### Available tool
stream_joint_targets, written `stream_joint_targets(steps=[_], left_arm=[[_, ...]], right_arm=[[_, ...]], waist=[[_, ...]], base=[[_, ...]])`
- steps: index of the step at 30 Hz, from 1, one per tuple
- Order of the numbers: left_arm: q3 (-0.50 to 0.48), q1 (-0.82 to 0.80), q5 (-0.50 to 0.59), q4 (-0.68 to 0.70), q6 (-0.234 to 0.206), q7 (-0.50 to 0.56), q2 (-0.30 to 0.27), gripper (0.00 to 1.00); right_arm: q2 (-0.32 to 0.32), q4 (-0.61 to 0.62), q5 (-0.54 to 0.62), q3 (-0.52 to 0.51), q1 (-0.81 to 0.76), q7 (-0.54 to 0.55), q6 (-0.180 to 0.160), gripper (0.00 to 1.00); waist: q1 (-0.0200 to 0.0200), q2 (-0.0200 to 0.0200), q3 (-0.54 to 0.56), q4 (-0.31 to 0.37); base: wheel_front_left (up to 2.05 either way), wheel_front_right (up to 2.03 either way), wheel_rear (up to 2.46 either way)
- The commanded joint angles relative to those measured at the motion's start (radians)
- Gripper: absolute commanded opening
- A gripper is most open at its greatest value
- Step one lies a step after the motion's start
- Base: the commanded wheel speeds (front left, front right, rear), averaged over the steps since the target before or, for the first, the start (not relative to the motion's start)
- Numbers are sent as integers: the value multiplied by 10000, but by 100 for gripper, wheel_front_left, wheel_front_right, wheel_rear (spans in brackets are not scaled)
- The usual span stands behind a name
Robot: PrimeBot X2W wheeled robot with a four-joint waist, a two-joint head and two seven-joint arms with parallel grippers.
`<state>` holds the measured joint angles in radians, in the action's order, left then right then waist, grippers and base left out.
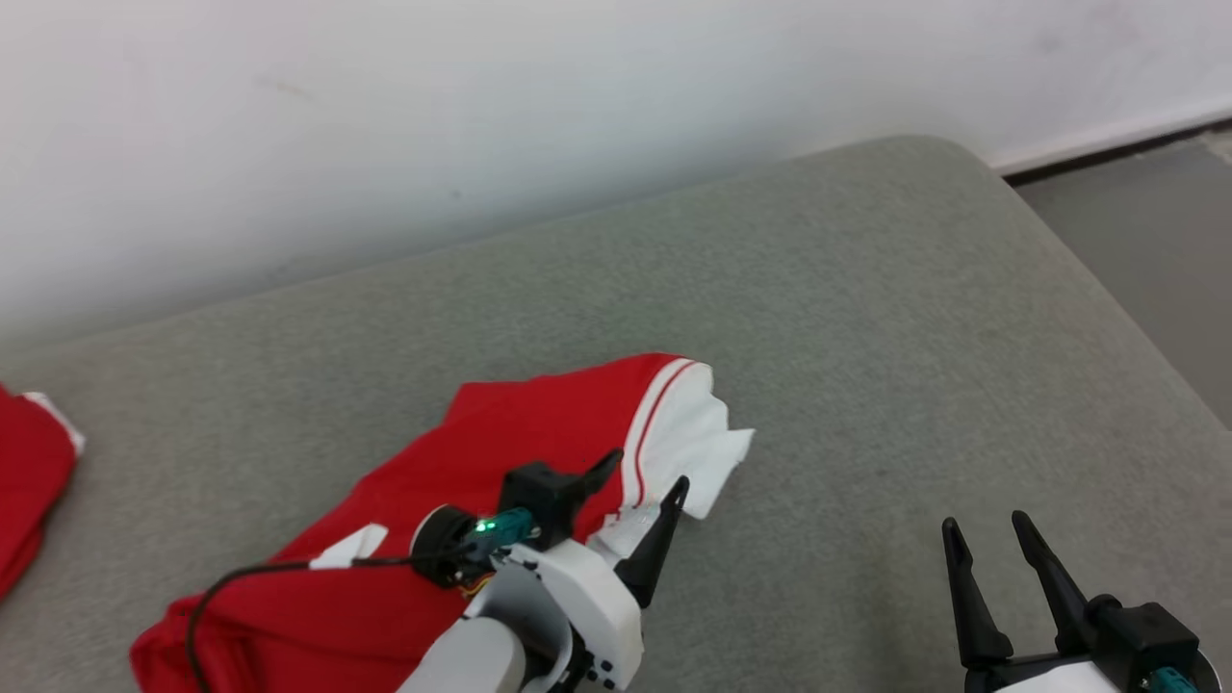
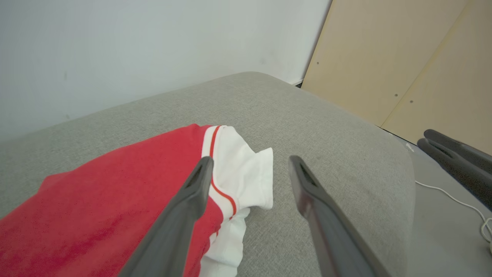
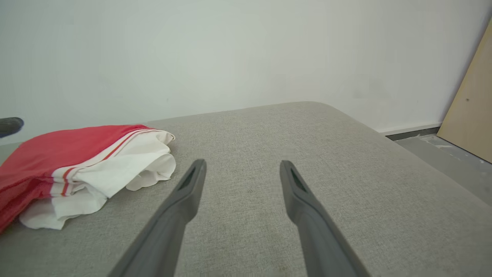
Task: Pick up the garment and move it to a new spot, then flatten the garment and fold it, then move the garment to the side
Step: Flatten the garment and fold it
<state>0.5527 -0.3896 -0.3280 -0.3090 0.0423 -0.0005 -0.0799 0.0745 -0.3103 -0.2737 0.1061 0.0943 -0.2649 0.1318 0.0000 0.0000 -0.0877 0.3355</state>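
**Red garment heaped on the grey surface, both pairs of fingers spread and empty**

The garment [image 1: 500,423], red with a white, red-striped hem, lies crumpled left of centre on the padded grey surface [image 1: 866,318], its white end pointing right. The left fingers [image 1: 654,544] hang spread wide over that hem and grasp nothing. One tip overlaps the cloth in the left wrist view, and it may be touching it, though I cannot tell. The right fingers [image 1: 965,587] are likewise released, over bare surface at near right, well apart from the garment. The left arm covers the garment's near part, and the frame's bottom edge cuts it off. A second red cloth [image 1: 29,472] is cut off at the far left edge.
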Motion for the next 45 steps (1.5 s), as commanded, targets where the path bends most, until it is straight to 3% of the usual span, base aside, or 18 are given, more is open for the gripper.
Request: stream_joint_targets(steps=[1,14,30,32,33,39,45], left_arm=[[231,-343,255,-452,79,43,-2,100],[1023,-1840,1115,-2626,27,-24,92,100],[1385,-3749,1580,-5157,-398,469,176,100],[1377,-3873,1505,-5437,-357,453,176,28],[1367,-3906,1434,-5561,-298,440,179,0],[1193,-4002,841,-5526,-190,-98,254,0],[1289,-3630,-169,-4301,65,-424,281,0]], right_arm=[[-23,27,-41,-27,136,10,-22,100],[-171,41,-109,29,404,10,-22,100],[-231,185,-257,19,558,10,-22,100],[-230,213,-311,50,560,10,-22,100],[-230,224,-349,60,553,10,-22,100],[-230,90,-376,148,587,10,-22,100],[-225,-40,-164,22,471,10,-22,100]], waist=[[0,0,-447,626],[0,0,-977,1670],[0,0,-1798,1994],[0,0,-1846,1996],[0,0,-1856,1995],[0,0,-1753,1933],[0,0,-1383,1528]], base=[[0,0,0],[0,0,0],[0,0,0],[0,0,0],[0,0,0],[0,0,0],[0,0,0]])
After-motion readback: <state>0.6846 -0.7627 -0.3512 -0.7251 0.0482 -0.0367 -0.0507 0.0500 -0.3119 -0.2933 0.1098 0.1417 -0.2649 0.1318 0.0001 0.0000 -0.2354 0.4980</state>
